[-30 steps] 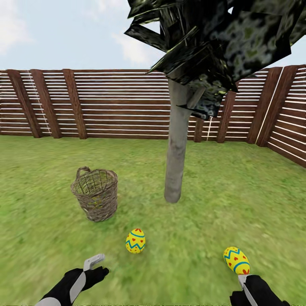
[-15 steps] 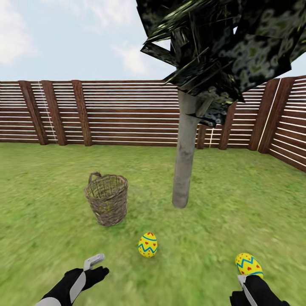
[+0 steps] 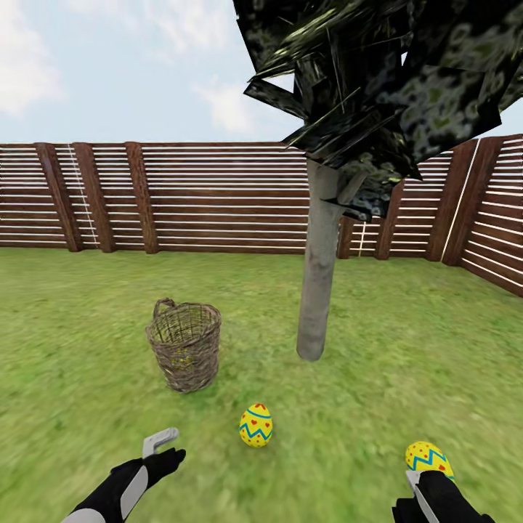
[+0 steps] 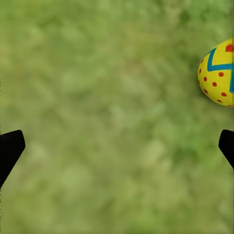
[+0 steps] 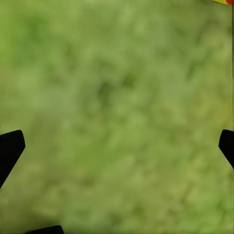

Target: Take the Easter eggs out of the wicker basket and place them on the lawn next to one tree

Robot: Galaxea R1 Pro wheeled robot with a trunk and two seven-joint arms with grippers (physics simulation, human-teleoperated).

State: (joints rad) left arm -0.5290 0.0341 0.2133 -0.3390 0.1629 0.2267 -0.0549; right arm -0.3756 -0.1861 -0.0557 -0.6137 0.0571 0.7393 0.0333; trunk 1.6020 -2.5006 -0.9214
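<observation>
Both black-sleeved arms reach forward low at the head view's bottom corners. The left grey-fingered claw is spread wide with nothing between its fingers; the right claw's tips stand far apart.

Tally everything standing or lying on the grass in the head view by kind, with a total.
Easter eggs: 2, one in front of the basket, one by the right end effector
Wicker basket: 1
Tree: 1
Total: 4

Basket contents unclear; tree crown cropped.
</observation>
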